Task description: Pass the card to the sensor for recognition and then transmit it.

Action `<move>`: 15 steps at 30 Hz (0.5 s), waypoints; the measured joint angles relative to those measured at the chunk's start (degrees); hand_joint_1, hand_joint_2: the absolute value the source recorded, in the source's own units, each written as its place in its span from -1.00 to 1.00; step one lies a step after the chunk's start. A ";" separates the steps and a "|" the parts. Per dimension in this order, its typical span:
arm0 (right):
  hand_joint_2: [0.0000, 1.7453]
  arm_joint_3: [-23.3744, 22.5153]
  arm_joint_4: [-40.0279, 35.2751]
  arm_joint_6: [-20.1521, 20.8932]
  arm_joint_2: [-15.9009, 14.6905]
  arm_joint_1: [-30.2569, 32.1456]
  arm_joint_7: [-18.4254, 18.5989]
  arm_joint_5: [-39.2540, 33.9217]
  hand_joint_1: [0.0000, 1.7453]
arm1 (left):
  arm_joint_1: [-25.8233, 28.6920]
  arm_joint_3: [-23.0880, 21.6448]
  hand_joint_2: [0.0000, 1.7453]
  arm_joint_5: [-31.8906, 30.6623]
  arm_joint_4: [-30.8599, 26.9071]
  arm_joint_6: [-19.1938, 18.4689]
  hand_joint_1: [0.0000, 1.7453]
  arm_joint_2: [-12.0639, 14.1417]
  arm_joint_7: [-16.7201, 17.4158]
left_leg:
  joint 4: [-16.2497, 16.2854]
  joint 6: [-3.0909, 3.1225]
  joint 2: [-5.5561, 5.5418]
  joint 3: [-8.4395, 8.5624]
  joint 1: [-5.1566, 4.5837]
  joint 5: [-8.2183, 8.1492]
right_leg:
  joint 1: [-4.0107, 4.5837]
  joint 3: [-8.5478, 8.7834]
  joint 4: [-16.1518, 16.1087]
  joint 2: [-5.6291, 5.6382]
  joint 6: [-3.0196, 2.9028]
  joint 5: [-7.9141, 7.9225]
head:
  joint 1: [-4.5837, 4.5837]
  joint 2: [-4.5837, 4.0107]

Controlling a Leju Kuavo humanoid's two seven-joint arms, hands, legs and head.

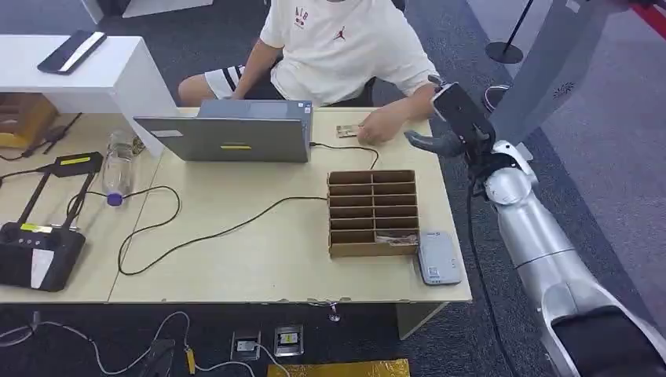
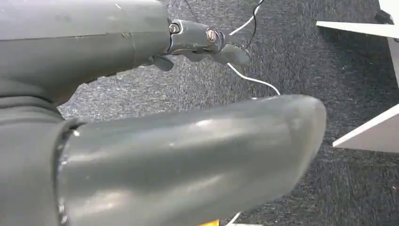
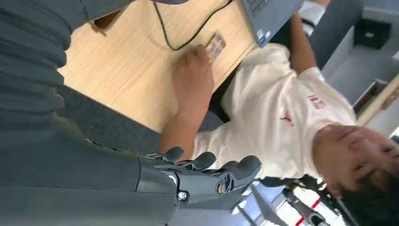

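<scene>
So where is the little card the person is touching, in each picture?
Head view: the card lies on the table, just behind the laptop's right corner, under the person's hand.
Right wrist view: the card lies near the top middle, at the person's fingertips, beside the black cable.
Left wrist view: not in it.
Shared landmark: the person's hand on the card.

Matt cardboard organizer [image 1: 372,212] on pale wood-grain table [image 1: 259,251]
</scene>
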 joint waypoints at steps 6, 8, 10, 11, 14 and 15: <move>1.00 -1.42 -14.45 4.48 -2.32 7.73 4.20 0.14 -1.00 | 0.79 0.02 -1.00 1.53 0.09 0.17 -1.00 0.11 -1.46 | 0.00 0.00 0.04 0.01 0.00 -0.01 | 0.00 0.00 -0.01 0.05 0.00 -0.01 | 0.00 0.00; 1.00 -1.56 -18.75 5.34 -3.13 10.31 5.36 0.67 -1.00 | 1.14 0.00 -1.00 2.06 0.09 0.22 -1.00 0.09 -1.92 | 0.00 -0.01 0.05 0.02 0.00 -0.01 | 0.00 0.00 -0.02 0.06 0.00 0.00 | 0.00 0.00; 1.00 -1.90 -22.62 5.80 -3.98 12.49 6.54 1.13 -1.00 | 1.36 0.02 -1.00 2.30 0.09 0.33 -1.00 0.09 -2.05 | 0.00 -0.01 0.04 0.02 0.00 -0.01 | 0.00 0.01 -0.03 0.06 0.00 0.00 | -0.02 0.00; 1.00 -1.93 -24.33 6.06 -4.44 13.53 7.33 1.65 -1.00 | 1.41 0.02 -1.00 2.32 0.09 0.35 -1.00 0.07 -2.05 | 0.00 -0.01 0.04 0.01 0.00 -0.02 | 0.00 0.01 -0.03 0.06 0.00 0.00 | 0.00 0.00; 1.00 -1.93 -28.19 6.15 -5.53 16.36 8.97 2.49 -1.00 | 1.46 0.02 -1.00 2.43 0.09 0.35 -1.00 0.07 -2.05 | 0.00 -0.02 0.07 0.03 0.00 -0.02 | 0.00 0.01 -0.03 0.09 0.00 0.00 | -0.02 0.00; 1.00 -1.93 -29.72 6.10 -5.93 17.61 9.64 3.14 -1.00 | 1.46 0.02 -1.00 2.43 0.09 0.35 -1.00 0.04 -2.05 | 0.00 -0.02 0.07 0.03 0.00 -0.02 | 0.00 0.01 -0.03 0.09 0.00 0.00 | 0.00 0.00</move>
